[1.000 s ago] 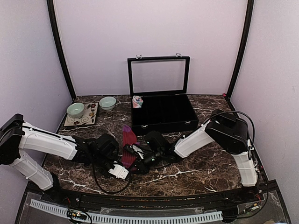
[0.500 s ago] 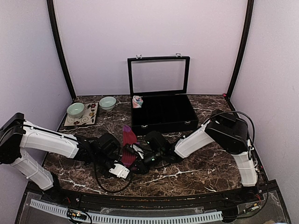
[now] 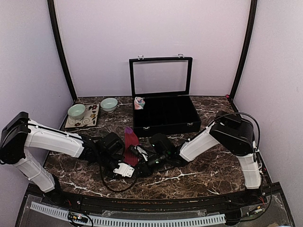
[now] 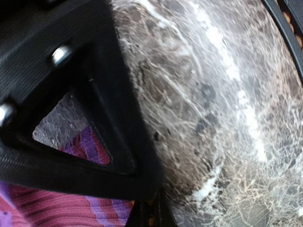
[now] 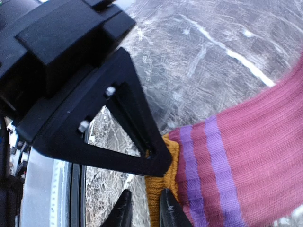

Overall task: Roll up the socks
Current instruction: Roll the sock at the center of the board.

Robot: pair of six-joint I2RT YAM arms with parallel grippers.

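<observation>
Socks lie well apart. The maroon sock [image 3: 130, 141] with purple stripes sits near the front, right between your two arms. Its purple toe points to the back, toward the black case [image 3: 165, 127]. The other end is down among the grippers, so from the top view you cannot see that end well. The pink sock [image 3: 139, 102] is far back, bunched up inside the left back corner of the case.

Your left gripper [image 3: 125, 163] is low at the near end of the maroon sock and is pressed together. In the left wrist view one black finger [image 4: 109, 118] fills the left side, with striped cloth under it and showing through its hole. Most likely some cloth is caught in it.

Your right gripper [image 3: 142, 161] comes in from the other side, close to the left one. In its wrist view the tip of one finger [image 5: 118, 127] touches the orange cuff [image 5: 158, 189]. This gripper is slightly open, not pinching.

The case stands open with its lid up. Two pale green bowls [image 3: 76, 111] [image 3: 109, 104] sit at the back left, one on a patterned mat [image 3: 87, 120] and one just beside it.
</observation>
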